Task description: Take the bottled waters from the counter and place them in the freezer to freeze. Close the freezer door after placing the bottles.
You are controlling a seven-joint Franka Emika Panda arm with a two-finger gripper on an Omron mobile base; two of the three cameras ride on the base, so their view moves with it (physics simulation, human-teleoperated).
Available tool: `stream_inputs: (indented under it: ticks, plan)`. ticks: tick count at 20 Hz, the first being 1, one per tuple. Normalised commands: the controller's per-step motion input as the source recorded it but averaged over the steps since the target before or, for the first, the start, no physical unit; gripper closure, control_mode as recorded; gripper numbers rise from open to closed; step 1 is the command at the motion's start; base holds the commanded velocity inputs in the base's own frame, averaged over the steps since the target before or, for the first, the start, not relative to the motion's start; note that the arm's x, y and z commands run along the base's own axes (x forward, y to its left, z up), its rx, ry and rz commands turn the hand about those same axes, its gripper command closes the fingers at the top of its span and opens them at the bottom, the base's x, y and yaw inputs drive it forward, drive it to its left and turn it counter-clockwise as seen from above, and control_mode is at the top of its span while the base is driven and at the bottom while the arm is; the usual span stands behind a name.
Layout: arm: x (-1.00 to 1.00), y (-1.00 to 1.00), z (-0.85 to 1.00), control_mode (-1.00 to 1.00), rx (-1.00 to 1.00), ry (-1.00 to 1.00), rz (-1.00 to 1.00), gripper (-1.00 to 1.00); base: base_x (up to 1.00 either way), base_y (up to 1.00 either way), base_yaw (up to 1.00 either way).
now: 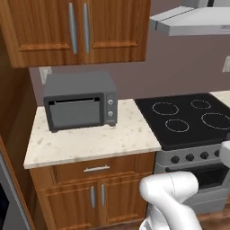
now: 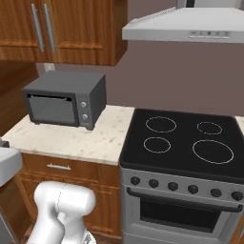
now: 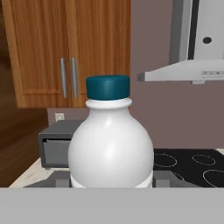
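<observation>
Hand view, nearest: bottled water [image 3: 111,144] sits right up against the camera, upright, its teal cap [image 3: 107,86] on top and its rounded shoulder taking up the middle of the frame.
Hand view, pincer: gripper [image 3: 111,180] is pinched onto the bottle's body below the shoulder; grey finger parts show on either side of it at the bottom edge, and the jaws stand as near together as the bottle allows.
Hand view, background: toaster oven [image 3: 54,146] stands behind the bottle to its left, wooden wall cabinets [image 3: 65,52] above, range hood [image 3: 188,72] and a corner of the black stovetop [image 3: 192,164] to the right.
Left base view: counter [image 1: 90,141] carries the toaster oven [image 1: 81,101], with the stovetop [image 1: 188,119] just beside it on the right; the white arm [image 1: 173,197] rises at the lower right, its hand out of frame.
Right base view: counter [image 2: 71,138], toaster oven [image 2: 64,100], stovetop [image 2: 183,140] and hood [image 2: 190,26]; arm [image 2: 59,209] at the lower left.
Where the bottle is: off the counter, carried in the gripper.
Handling, as a judgement: full of water, so fairly heavy for its size; thin smooth plastic, likely slippery and slightly yielding. A firm squeeze on the smooth midsection, kept upright, looks safest.
</observation>
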Motion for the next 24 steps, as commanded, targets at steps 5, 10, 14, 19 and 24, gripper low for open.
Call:
stream_inputs:
  ticks: [5,10,14,19,24]
  plan:
    - [0.0,0.0,0.0,1.0,0.0,0.0,0.0,1.0,-0.53,0.18,0.01]
    - [0.0,0.0,0.0,1.0,0.0,0.0,0.0,1.0,-0.53,0.26,0.02]
    - [0.0,0.0,0.0,1.0,0.0,0.0,0.0,1.0,-0.53,0.39,0.05]
    - [0.0,0.0,0.0,1.0,0.0,0.0,0.0,1.0,-0.63,0.62,0.05]
    - [0.0,0.0,0.0,1.0,0.0,0.0,0.0,1.0,-0.59,0.7,0.04]
